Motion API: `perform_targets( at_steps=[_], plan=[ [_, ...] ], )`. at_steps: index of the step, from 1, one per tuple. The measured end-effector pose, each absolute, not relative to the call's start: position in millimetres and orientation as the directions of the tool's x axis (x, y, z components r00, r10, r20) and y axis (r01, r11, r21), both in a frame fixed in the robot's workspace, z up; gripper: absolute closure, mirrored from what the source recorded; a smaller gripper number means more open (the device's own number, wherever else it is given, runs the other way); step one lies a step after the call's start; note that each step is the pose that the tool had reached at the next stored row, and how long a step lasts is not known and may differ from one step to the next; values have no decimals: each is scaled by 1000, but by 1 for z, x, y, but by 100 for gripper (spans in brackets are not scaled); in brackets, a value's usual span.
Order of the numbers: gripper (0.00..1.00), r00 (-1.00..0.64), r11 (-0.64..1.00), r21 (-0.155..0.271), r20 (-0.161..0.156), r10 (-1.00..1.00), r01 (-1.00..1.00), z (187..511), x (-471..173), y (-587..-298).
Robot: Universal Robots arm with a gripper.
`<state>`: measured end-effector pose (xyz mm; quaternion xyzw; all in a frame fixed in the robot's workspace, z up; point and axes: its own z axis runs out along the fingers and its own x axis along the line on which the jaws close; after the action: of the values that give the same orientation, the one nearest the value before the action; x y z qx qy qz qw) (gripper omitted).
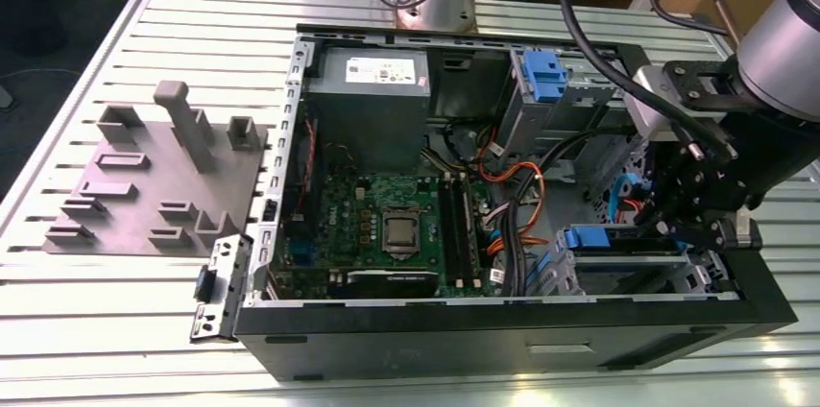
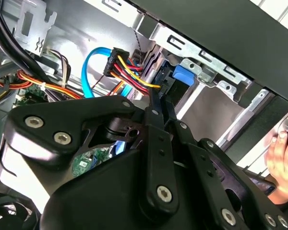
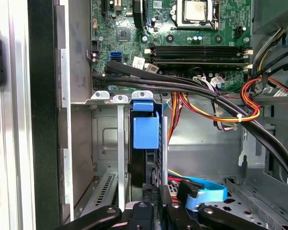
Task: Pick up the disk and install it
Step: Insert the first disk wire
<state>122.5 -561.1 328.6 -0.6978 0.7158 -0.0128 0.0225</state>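
Observation:
The disk (image 1: 602, 237) stands on edge in the drive bay at the front corner of the open computer case (image 1: 513, 325), on the exterior view's right. Its blue carrier end (image 3: 146, 132) and the dark drive body behind it show in the first wrist view. The blue tab (image 2: 181, 74) also shows in the second wrist view. My gripper (image 1: 692, 234) hangs over the bay's end. Its two black fingers (image 2: 156, 124) run together onto the disk's upper edge, so the gripper (image 2: 161, 98) (image 3: 156, 189) is shut on the disk.
Thick black cables (image 3: 192, 88) and orange-yellow wires (image 2: 134, 72) cross just beside the bay. A light-blue data cable (image 3: 206, 194) lies below it. A grey fixture plate (image 1: 160, 181) sits on the slatted table left of the case. A person's hand (image 2: 283, 158) is beyond the case wall.

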Motion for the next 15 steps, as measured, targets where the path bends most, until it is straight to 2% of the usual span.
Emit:
perform_targets(
  at_steps=[15],
  plan=[
    [82,-25,26,-50,-15,-1000,-998,328,122,-561]
  ],
)
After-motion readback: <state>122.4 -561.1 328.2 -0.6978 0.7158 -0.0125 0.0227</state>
